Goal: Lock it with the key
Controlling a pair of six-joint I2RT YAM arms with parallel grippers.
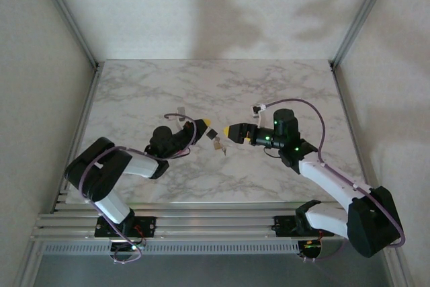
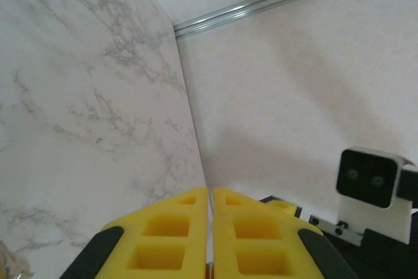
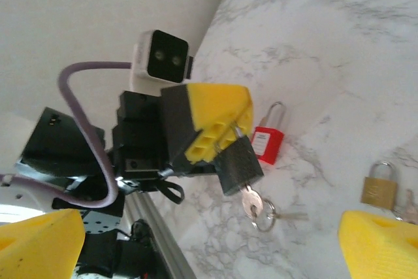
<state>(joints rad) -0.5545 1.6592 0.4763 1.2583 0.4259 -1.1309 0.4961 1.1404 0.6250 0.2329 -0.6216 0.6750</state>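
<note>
A black padlock [image 3: 238, 164] hangs by its shackle from my left gripper [image 3: 222, 122], whose yellow fingers are shut on it. A silver key [image 3: 251, 200] sits in the lock's underside, with a key ring and a second key dangling from it. My right gripper [image 3: 209, 253] is open, its two yellow fingertips [image 3: 379, 246] wide apart just short of the key, touching nothing. In the top view the padlock [image 1: 216, 139] hangs between the left gripper [image 1: 203, 124] and the right gripper [image 1: 230, 132] over the middle of the marble table. The left wrist view has the left gripper [image 2: 210, 191] pressed shut, with a sliver of metal between the pads.
A red padlock [image 3: 268, 142] lies on the marble table [image 1: 282, 85] just behind the black one. A brass padlock [image 3: 380, 184] lies to the right of it. An aluminium rail [image 1: 201, 223] runs along the near edge, and white walls enclose the table.
</note>
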